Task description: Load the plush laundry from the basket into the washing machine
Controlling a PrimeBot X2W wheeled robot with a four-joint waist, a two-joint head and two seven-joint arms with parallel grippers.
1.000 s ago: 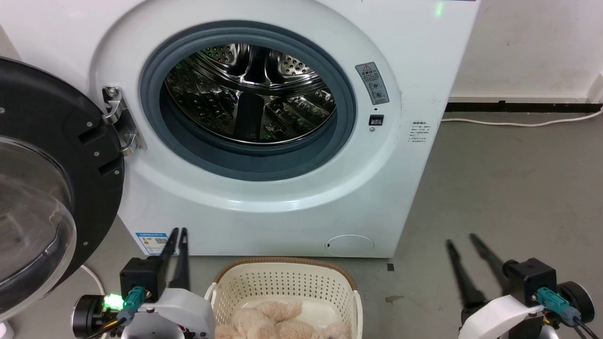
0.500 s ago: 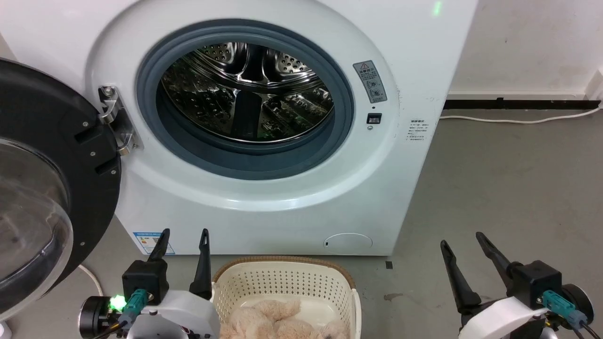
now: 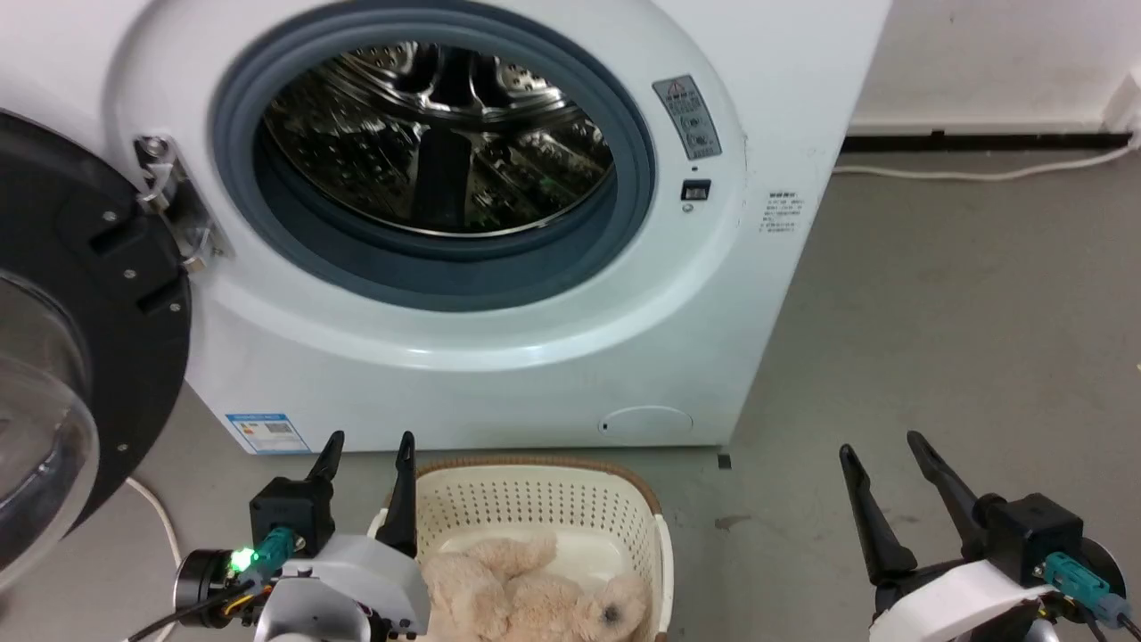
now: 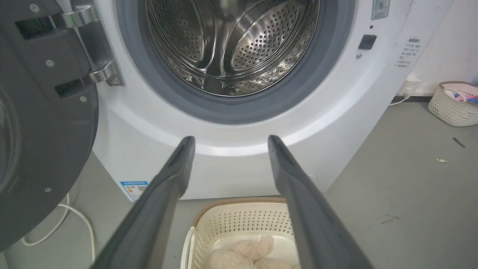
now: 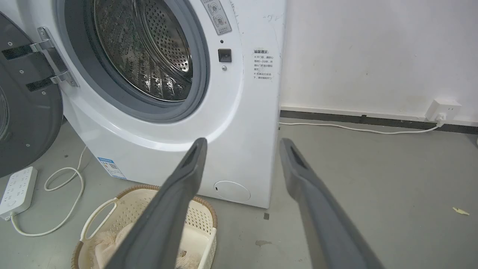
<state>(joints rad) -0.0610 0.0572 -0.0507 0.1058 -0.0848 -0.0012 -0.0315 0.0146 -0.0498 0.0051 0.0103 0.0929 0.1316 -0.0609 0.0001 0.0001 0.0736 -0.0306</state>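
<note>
Your left gripper (image 3: 370, 441), pressed together a second ago, now stands spread just beside the basket (image 3: 544, 504), like your right gripper (image 3: 880, 446). The plush laundry (image 3: 521, 593) lies inside it, ungrasped: you look ready to reach.

L gripper (image 3: 372, 439) jaws now apart

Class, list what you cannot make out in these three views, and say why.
1. Plush toy: head view, lower body cut off by the bottom edge.
2. Warning sticker on the washing machine: head view, print too small to read.
3. Second basket: left wrist view, cut by the right edge; contents too small to tell.
4. Door: head view, cut by the left edge.
</note>
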